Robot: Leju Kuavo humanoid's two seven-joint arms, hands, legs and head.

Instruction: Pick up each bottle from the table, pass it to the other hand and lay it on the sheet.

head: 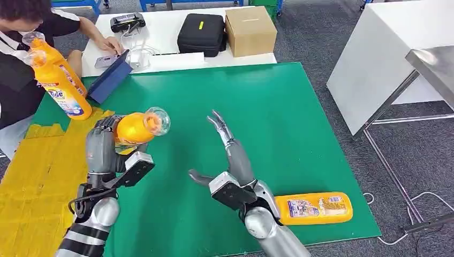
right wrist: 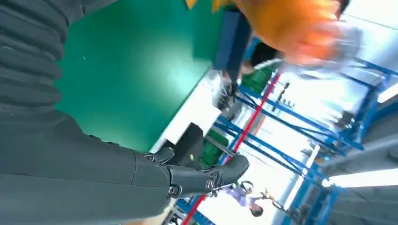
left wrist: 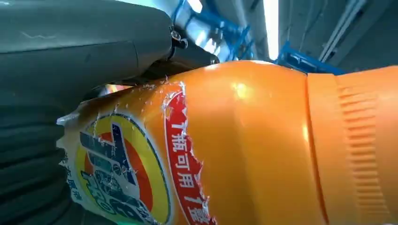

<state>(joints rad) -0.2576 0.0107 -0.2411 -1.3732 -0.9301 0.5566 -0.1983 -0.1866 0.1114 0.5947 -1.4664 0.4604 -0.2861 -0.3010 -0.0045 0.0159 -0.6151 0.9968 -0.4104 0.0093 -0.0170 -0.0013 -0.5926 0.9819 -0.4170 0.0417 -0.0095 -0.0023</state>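
Observation:
My left hand (head: 103, 143) grips an orange detergent bottle (head: 135, 127) above the green table (head: 278, 107), its clear cap pointing toward my right hand. Close up, that bottle's label (left wrist: 126, 173) and orange body (left wrist: 263, 140) lie against my left hand (left wrist: 70, 51). My right hand (head: 229, 155) is open, fingers stretched out, a short way right of the cap; its fingers (right wrist: 206, 176) hold nothing, with the blurred bottle (right wrist: 291, 28) beyond them. Another orange bottle (head: 313, 208) lies on its side at the table's near right edge. A yellow sheet (head: 37, 171) covers the table's left part.
A person is at the far left; two orange bottles (head: 56, 80) stand upright at the sheet's far end. Behind the green surface a white table (head: 171, 40) carries a black case (head: 202, 34) and a cardboard box (head: 250, 30); a blue tablet (head: 110, 77) stands on the green surface's far left edge. A white cabinet (head: 385, 59) stands right.

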